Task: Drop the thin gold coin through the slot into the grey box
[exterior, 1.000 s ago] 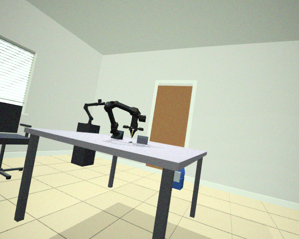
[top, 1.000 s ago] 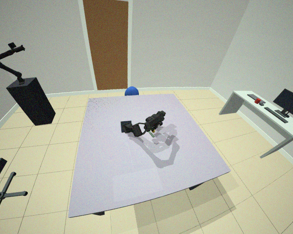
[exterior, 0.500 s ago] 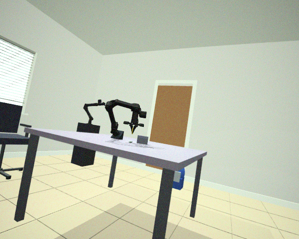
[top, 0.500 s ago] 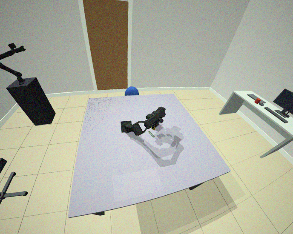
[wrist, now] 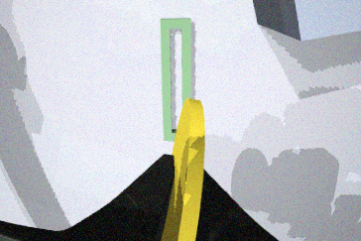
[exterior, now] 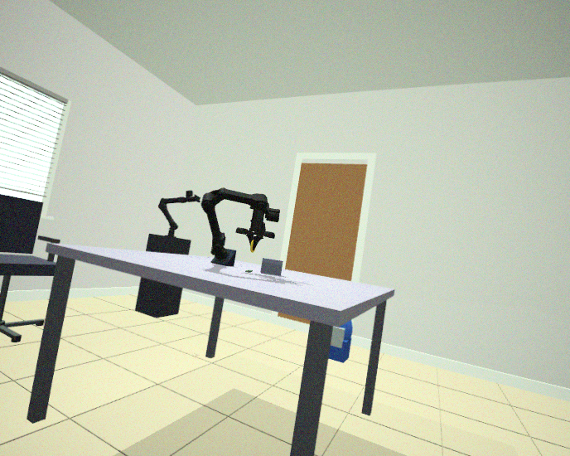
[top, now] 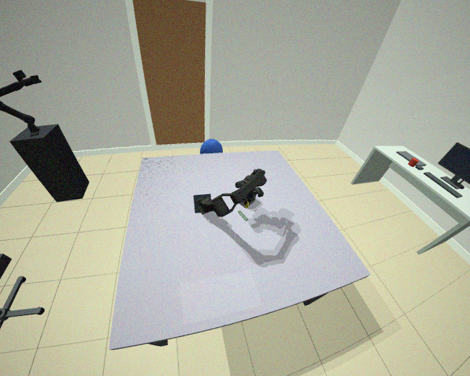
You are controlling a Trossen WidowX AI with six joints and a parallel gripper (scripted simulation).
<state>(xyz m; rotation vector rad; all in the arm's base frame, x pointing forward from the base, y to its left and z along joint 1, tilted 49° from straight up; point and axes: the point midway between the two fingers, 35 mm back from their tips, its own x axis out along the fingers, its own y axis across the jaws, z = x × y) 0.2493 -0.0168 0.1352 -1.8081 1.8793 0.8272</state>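
Note:
My gripper (top: 247, 203) (exterior: 253, 240) (wrist: 176, 167) is shut on the gold coin (top: 246, 205) (exterior: 252, 247) (wrist: 195, 148). The coin is upright on edge and sticks out beyond the fingertips, clear above the table. The green holder (top: 242, 215) (exterior: 248, 271) (wrist: 166, 78) lies on the table below, and its slot is empty. The closed grey box (exterior: 271, 266) (wrist: 282, 11) stands to the right of the holder in the wrist view, cut off at the upper right corner. The arm mostly hides it in the top view. The slot in its lid cannot be made out.
The pale lilac table (top: 211, 254) (exterior: 325, 288) carries the arm's base (top: 199, 202) (exterior: 228, 258), near the holder. Arm shadows fall across the table. A second arm on a black pedestal (top: 49, 165) (exterior: 165, 249) and a white desk (top: 393, 155) stand away from the table.

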